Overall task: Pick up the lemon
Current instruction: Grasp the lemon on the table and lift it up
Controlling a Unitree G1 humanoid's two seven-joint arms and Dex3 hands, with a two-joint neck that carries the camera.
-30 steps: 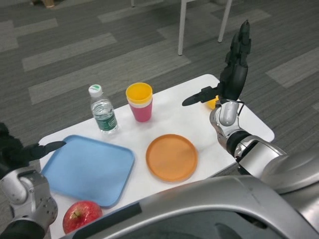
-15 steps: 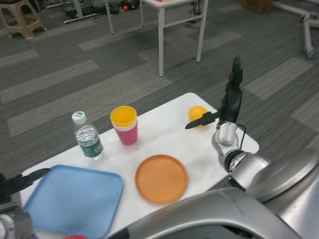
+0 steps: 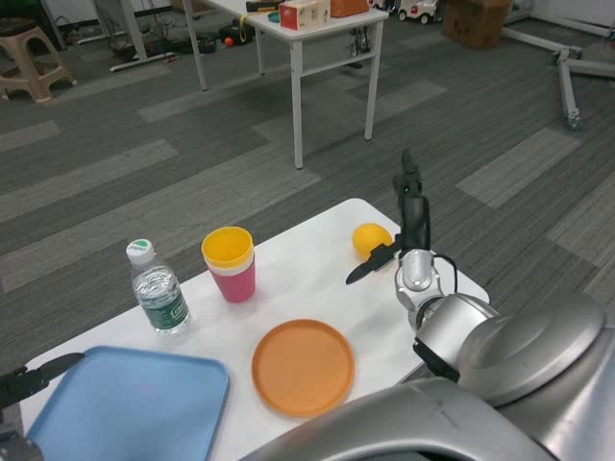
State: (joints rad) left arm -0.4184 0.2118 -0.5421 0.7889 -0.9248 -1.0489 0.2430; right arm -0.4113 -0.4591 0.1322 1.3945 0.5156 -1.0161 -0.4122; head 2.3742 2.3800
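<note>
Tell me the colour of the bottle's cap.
White with a green rim; bottle cap shows in the head view.

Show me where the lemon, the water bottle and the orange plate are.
lemon (image 3: 370,238), head view, middle of the yellow fruit.
water bottle (image 3: 159,299), head view, on its green label.
orange plate (image 3: 304,366), head view, bare centre of the plate.

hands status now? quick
Left robot hand: mostly out of frame, cannot tell.
Right robot hand: open, beside the lemon, holding nothing.
</note>
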